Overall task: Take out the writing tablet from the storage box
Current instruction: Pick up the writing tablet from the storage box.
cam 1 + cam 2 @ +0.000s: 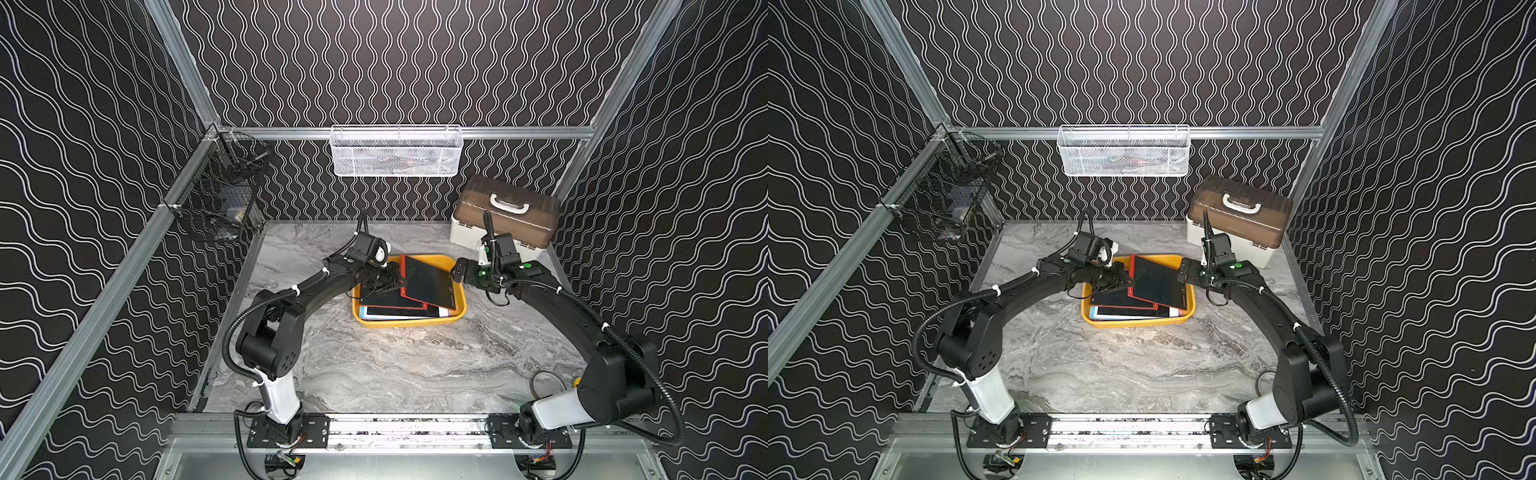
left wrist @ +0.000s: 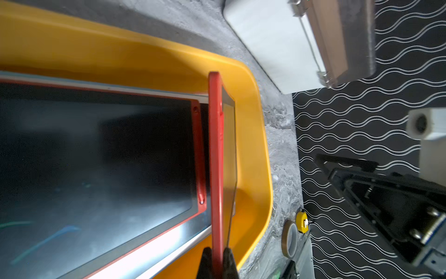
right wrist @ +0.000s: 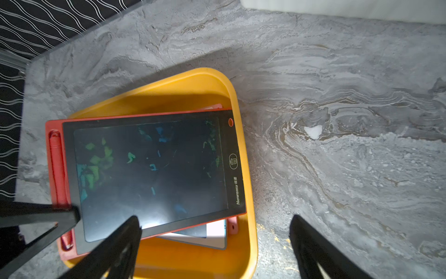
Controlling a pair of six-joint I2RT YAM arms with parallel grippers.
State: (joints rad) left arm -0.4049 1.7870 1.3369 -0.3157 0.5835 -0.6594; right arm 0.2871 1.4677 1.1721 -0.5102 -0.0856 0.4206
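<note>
1. Red writing tablet (image 1: 428,284) tilts up from the stack (image 1: 399,311), partly inside the yellow storage box (image 1: 409,325)
2. Left fingers (image 1: 397,284) pinch its edge; right fingers (image 1: 456,271) gape empty nearby
3. Grasped; lifting clear onto the table (image 1: 395,365) remains

Noted red-framed tablet (image 3: 149,174) lying askew atop others (image 3: 218,238) in yellow box (image 3: 248,169); R gripper (image 3: 216,219) spread wide, one finger (image 3: 125,236) over tablet.

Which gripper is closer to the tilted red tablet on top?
Left. The left gripper is shut on an edge of the red tablet; the right gripper hangs open by the opposite edge.
</note>
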